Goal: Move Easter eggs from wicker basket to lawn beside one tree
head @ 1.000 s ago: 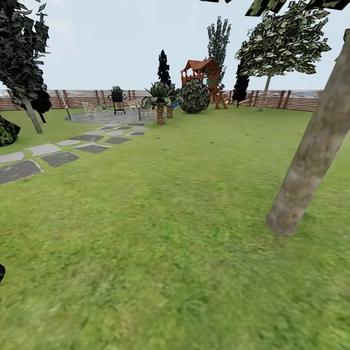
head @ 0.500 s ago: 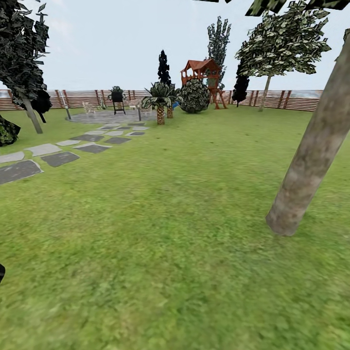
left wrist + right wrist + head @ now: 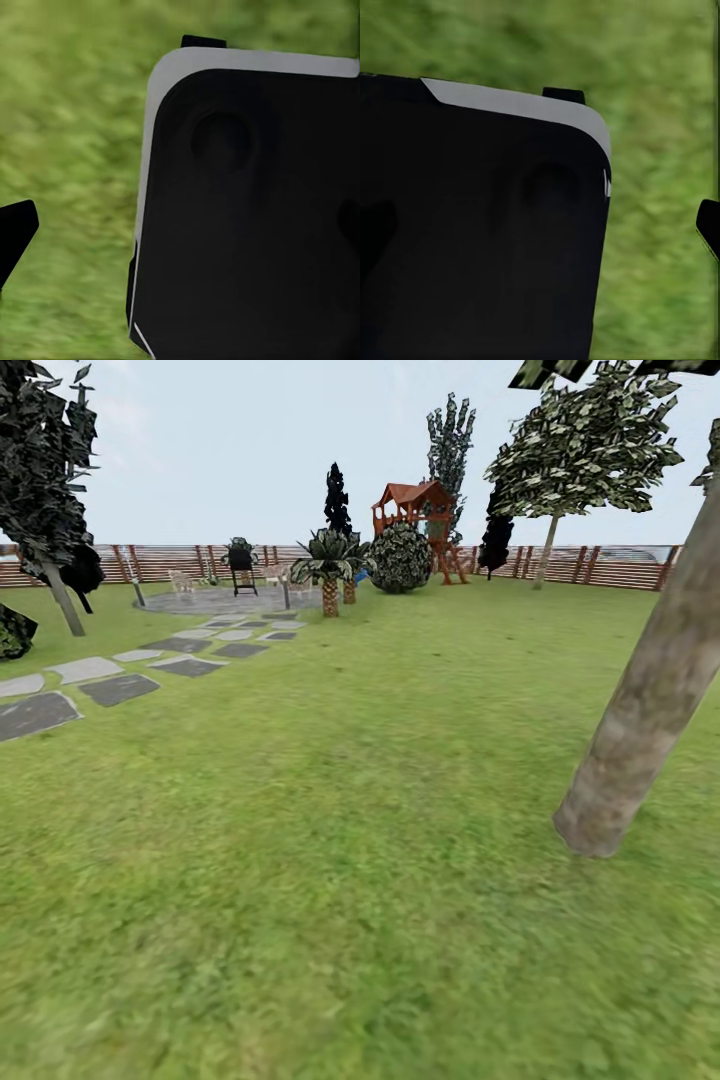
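The lawn (image 3: pixel 340 820) of mottled green grass spreads across the head view. A thick, leaning pale grey-beige tree trunk (image 3: pixel 650 700) rises from the grass close by on the right. A second tree (image 3: pixel 582 455) with white-flecked foliage and a slim pale trunk stands far back by the fence. The Easter eggs and the wicker basket are out of view. A dark fingertip (image 3: pixel 15 234) of my left gripper shows over blurred grass in the left wrist view. A dark fingertip (image 3: pixel 709 225) of my right gripper shows over grass in the right wrist view.
A stepping-stone path (image 3: pixel 120 688) runs along the left to a paved circle. At the back are a brown slat fence (image 3: pixel 600 565), a red-brown playset (image 3: pixel 415 510), a round bush (image 3: pixel 400 557) and a small palm (image 3: pixel 330 570). A black robot panel (image 3: pixel 247 210) blocks much of each wrist view.
The whole head view has shifted slightly, so the camera moved: the near trunk now sits a little further right and lower. The dark shape at the lower left edge is gone.
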Available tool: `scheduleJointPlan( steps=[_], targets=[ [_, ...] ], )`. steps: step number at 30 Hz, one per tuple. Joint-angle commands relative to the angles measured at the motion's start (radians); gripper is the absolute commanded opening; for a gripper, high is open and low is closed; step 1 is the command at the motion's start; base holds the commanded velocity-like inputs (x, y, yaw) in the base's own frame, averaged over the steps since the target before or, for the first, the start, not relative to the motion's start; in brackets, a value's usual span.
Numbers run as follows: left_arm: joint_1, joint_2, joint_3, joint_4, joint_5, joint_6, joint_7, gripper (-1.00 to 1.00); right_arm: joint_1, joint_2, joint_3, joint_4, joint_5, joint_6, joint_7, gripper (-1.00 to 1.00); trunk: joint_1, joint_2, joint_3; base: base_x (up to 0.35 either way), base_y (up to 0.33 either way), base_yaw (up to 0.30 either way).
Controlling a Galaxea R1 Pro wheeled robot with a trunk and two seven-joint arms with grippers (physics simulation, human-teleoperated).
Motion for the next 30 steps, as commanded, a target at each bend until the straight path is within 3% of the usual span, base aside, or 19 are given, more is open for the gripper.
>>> scheduleJointPlan(
  steps=[1, 30],
  targets=[
    [-0.001, 0.0, 0.005, 0.001, 0.001, -0.004, -0.001, 1.0, -0.001, 0.0, 0.0, 0.001, 0.009, -0.003, 0.0, 1.0, 0.001, 0.0, -0.001, 0.323, 0.0, 0.0],
    [-0.001, 0.0, 0.005, 0.001, 0.001, -0.003, -0.001, 1.0, -0.001, 0.002, 0.0, 0.003, 0.009, -0.003, -0.002, 1.0, 0.001, 0.0, -0.001, 0.324, 0.0, 0.0]
  ],
)
